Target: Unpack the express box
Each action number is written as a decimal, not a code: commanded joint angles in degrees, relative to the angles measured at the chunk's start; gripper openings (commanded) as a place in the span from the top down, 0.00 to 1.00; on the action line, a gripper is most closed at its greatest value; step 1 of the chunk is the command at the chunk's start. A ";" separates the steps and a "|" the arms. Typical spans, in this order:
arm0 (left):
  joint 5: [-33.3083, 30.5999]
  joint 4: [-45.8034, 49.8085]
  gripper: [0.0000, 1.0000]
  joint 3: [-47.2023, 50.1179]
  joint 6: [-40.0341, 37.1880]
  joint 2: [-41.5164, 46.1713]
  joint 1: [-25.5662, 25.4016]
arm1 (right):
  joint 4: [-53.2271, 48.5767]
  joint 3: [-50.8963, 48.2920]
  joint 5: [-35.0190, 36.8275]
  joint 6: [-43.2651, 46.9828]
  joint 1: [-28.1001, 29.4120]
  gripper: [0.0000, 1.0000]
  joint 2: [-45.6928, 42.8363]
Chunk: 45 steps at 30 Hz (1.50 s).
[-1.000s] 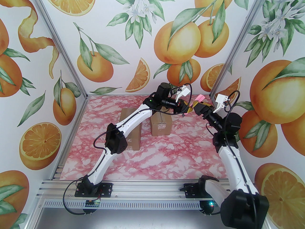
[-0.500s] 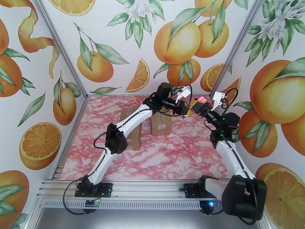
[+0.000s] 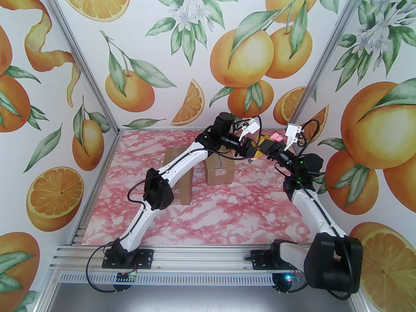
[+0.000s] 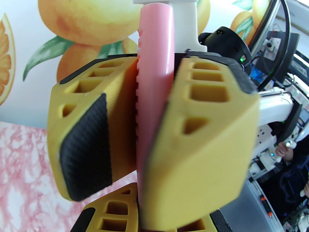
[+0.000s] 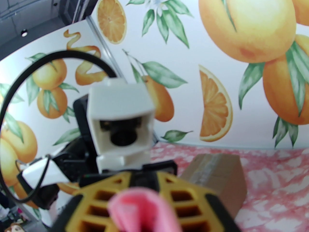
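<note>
Two taped cardboard boxes lie on the pink marble table: a small box (image 3: pixel 220 171) and a longer box (image 3: pixel 178 180) partly under my left arm. Both grippers meet in the air at the back right, above the table. My left gripper (image 3: pixel 254 149) is shut on a pink ridged tool (image 3: pixel 275 137). My right gripper (image 3: pixel 264 146) faces it and is clamped on the same pink tool (image 4: pixel 154 57). In the left wrist view the right gripper's yellow fingers (image 4: pixel 200 129) press both sides of the tool. The small box (image 5: pixel 217 175) sits below and behind in the right wrist view.
Printed orange-pattern walls close in the back and both sides, with aluminium posts (image 3: pixel 305 86) in the corners. The aluminium rail (image 3: pixel 195 262) with the arm bases runs along the near edge. Cables loop off both wrist cameras (image 3: pixel 294 132).
My right arm moved slightly left toward the left gripper, with its jaws at the pink tool. The left arm and boxes stayed still.
</note>
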State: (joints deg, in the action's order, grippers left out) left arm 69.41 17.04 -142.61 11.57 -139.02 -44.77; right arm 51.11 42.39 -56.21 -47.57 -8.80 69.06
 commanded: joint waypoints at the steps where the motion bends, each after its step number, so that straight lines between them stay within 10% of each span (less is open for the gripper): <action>1: 0.86 0.43 1.00 -2.59 -1.20 1.40 0.68 | 2.07 1.08 -0.78 0.98 0.45 0.90 -0.06; 7: 0.91 1.76 0.98 -2.59 -1.62 1.52 1.08 | 0.71 0.15 0.47 3.45 0.79 1.00 -1.48; 12: 0.38 3.74 0.59 -2.59 -3.31 1.84 1.24 | -0.92 -0.38 2.47 5.65 1.06 1.00 -2.96; 14: 0.20 5.36 0.57 -2.59 -4.72 1.89 1.28 | -0.93 -0.12 2.64 5.65 1.14 1.00 -3.13; 36: 1.78 3.77 0.89 -2.68 -4.64 1.77 1.44 | 1.53 1.42 1.79 3.43 1.85 1.00 -0.26; 45: 2.74 3.61 0.97 -3.82 -4.57 1.38 1.67 | -3.83 2.11 -1.67 4.77 2.12 0.77 0.26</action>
State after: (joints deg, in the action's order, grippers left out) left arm 72.12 22.11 -143.37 6.76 -139.00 -43.42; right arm 50.39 43.35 -54.22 -45.06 -7.53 68.79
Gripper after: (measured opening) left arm 0.145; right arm 0.213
